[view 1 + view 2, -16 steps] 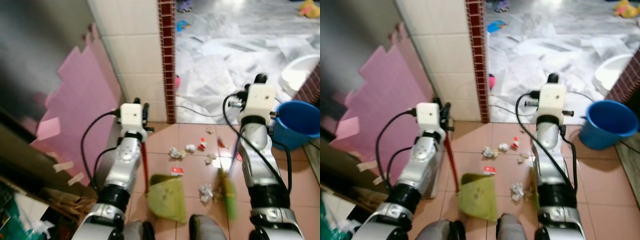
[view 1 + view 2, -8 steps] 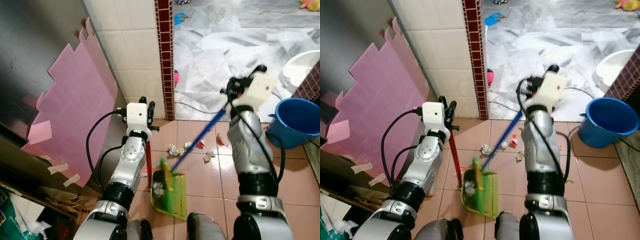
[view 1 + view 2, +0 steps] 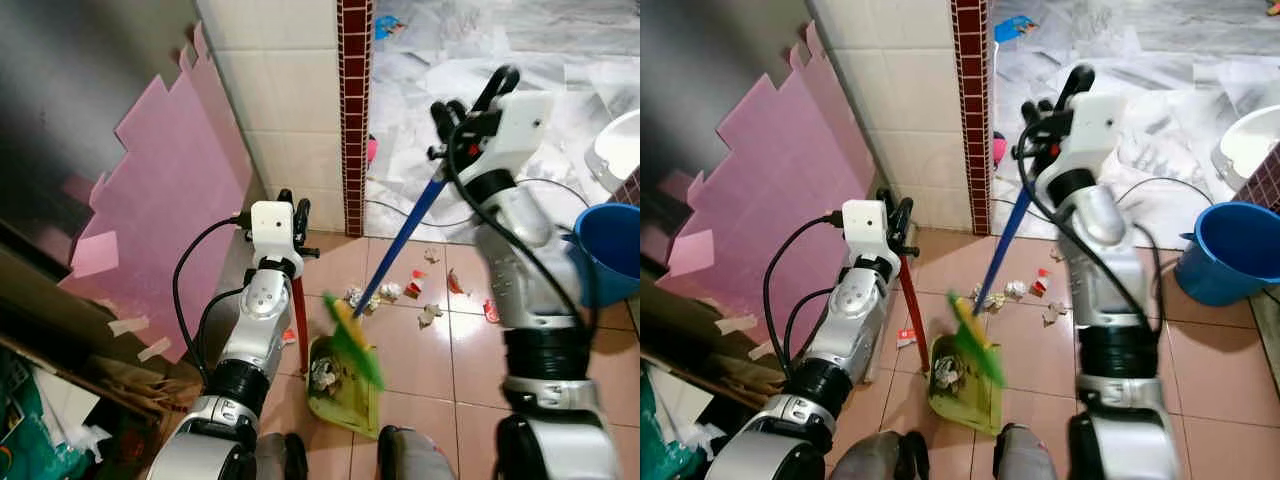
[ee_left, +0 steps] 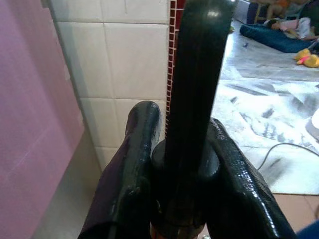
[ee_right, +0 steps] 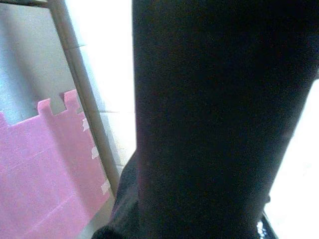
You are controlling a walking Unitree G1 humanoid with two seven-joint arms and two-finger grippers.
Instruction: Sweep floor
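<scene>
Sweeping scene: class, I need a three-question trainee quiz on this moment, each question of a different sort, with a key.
1. True or false: crumpled paper already lies in the green dustpan.
2. Which hand holds the blue-handled broom? A) left hand B) right hand C) neither
3. Fill in: the dustpan's upright handle is coloured ____.

Key
1. True; paper scraps sit in the pan, and loose litter remains on the tiles beyond it.
2. B; the left hand grips the dustpan's handle.
3. Red.
</scene>
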